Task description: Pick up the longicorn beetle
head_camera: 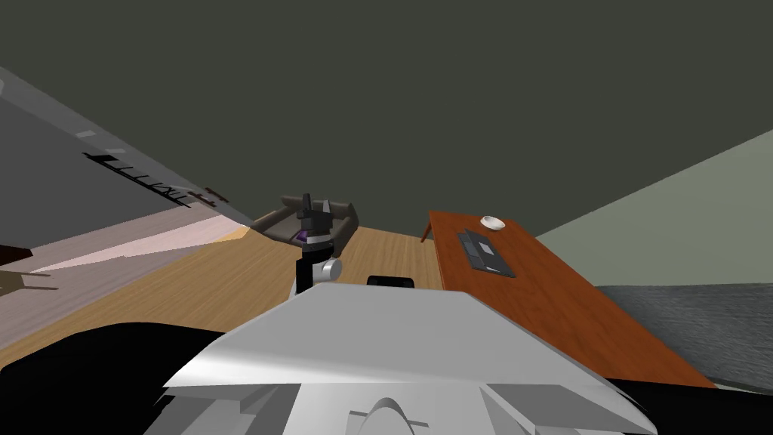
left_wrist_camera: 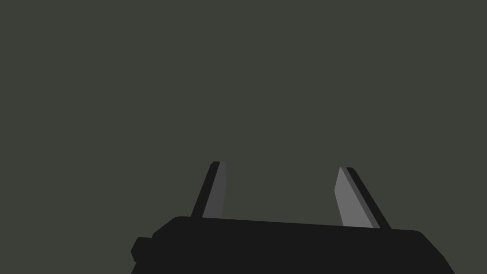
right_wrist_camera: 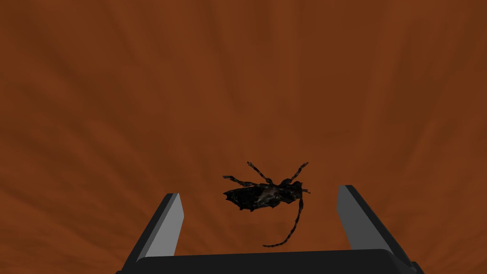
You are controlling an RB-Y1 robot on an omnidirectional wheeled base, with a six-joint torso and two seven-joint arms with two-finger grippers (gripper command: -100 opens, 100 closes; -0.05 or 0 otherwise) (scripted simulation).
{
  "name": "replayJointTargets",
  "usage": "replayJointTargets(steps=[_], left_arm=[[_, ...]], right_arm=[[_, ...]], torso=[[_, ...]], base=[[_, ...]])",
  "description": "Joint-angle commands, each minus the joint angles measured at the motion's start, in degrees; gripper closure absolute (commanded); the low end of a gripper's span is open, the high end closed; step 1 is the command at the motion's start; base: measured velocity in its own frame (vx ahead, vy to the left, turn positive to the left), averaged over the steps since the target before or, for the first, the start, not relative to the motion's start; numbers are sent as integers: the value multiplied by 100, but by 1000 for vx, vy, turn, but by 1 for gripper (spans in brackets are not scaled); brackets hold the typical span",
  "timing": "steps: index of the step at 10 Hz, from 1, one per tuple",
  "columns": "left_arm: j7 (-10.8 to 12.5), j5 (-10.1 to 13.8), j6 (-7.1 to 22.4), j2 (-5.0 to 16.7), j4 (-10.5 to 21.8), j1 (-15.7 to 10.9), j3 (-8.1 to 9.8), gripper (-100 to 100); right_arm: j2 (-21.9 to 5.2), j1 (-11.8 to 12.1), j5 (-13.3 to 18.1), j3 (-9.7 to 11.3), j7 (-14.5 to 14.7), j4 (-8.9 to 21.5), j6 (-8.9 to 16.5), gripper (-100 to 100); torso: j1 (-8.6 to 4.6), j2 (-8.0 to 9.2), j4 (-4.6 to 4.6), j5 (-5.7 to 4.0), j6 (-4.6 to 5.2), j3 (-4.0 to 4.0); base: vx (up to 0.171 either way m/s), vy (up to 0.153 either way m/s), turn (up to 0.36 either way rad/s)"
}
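Note:
The longicorn beetle (right_wrist_camera: 264, 195), small, black and long-feelered, lies on a reddish-brown wooden surface (right_wrist_camera: 238, 85), which matches the table (head_camera: 574, 317) on my right in the head view. My right gripper (right_wrist_camera: 259, 191) hangs over it, open, with the beetle between the two fingers and touching neither. My left gripper (head_camera: 315, 205) is raised ahead of my chest. Its fingers (left_wrist_camera: 216, 190) stand open with nothing between them.
A white bowl (head_camera: 493, 223) and a dark flat keyboard-like object (head_camera: 485, 252) sit at the table's far end. A grey-brown sofa (head_camera: 343, 219) stands behind the left arm on the light wooden floor. A grey carpet (head_camera: 702, 317) lies beyond the table's right edge.

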Motion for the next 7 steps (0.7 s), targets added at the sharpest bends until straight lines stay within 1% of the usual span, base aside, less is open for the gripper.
replayJointTargets(steps=[1, 2, 3, 4, 5, 6, 7], left_arm=[[0, 0, 0, 0, 0, 0, 0, 0], [0, 0, 0, 0, 0, -1, 0, 0], [0, 0, 0, 0, 0, 0, 0, 0], [0, 0, 0, 0, 0, -1, 0, 0], [0, 0, 0, 0, 0, 0, 0, 0], [0, 0, 0, 0, 0, -1, 0, 0], [0, 0, 0, 0, 0, 0, 0, 0]], right_arm=[[111, -165, -69, 115, -155, 286, -88, -100], [111, -165, -69, 115, -155, 348, -88, -100], [195, -290, -134, 207, -283, 549, -154, -100], [195, -290, -134, 207, -283, 597, -154, -100], [279, -415, -199, 298, -411, 838, -221, -100], [279, -415, -199, 298, -411, 847, -221, -100], [261, -393, -190, 284, -386, 787, -189, -100]], torso=[[0, 0, 0, 0, 0, 0], [-3, 0, 4, -9, -9, 1], [-9, -8, 3, -12, -6, -2], [-13, -10, 8, -21, -17, -1], [-20, -15, 7, -23, -14, -4], [-22, -14, 12, -28, -25, -1], [-29, -17, 11, -30, -19, -3]], base=[[-93, 32, 175], [-71, 30, 117], [-84, 33, 189], [-71, 28, 126], [-92, 39, 246], [-80, 28, 90], [-28, 10, -6]])
